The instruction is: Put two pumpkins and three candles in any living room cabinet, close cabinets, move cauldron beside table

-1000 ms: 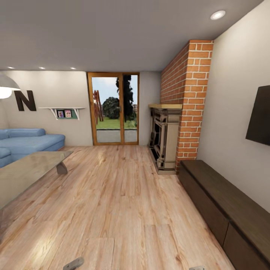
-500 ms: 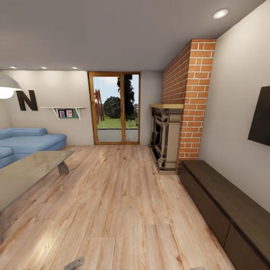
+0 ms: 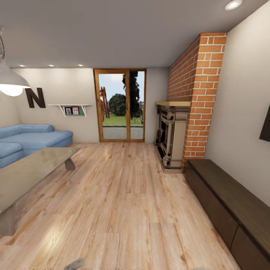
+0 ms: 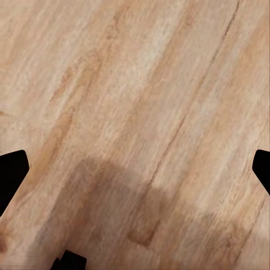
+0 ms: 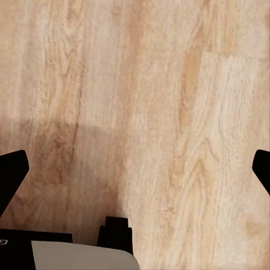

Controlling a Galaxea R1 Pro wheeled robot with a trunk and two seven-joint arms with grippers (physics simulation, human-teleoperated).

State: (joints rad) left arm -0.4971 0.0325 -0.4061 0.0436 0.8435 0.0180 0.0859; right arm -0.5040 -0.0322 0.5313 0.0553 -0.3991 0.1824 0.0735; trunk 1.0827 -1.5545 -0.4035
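Two pieces of furniture matter from where I sit: the cabinet (image 3: 228,202), running along the right-hand wall from the brick fireplace (image 3: 174,135) toward me, and the table (image 3: 26,172), low and glossy, reaching in from the left with the blue sofa (image 3: 30,138) behind it. Between them lies a wide stretch of bare wooden floor (image 3: 120,202) up to the glass door (image 3: 122,105). I see no pumpkins, candles or cauldron anywhere in this room view, and the cabinet's front panels look flush and shut as far as I can judge from this angle.

Both wrist cameras look straight down at floor planks. The left gripper (image 4: 135,169) has its fingers (image 4: 11,171) spread wide, one dark tip at each side of the frame, with nothing between them. The right gripper (image 5: 135,169) is spread the same way, its fingers (image 5: 11,174) empty over the planks.

My worry is the driving. The near corner of the table sits close on my left and the cabinet's long edge close on my right, so a careless turn of the base could clip either. I could also roll past small items lying low and outside the head camera's field, since I judge the search has barely begun.
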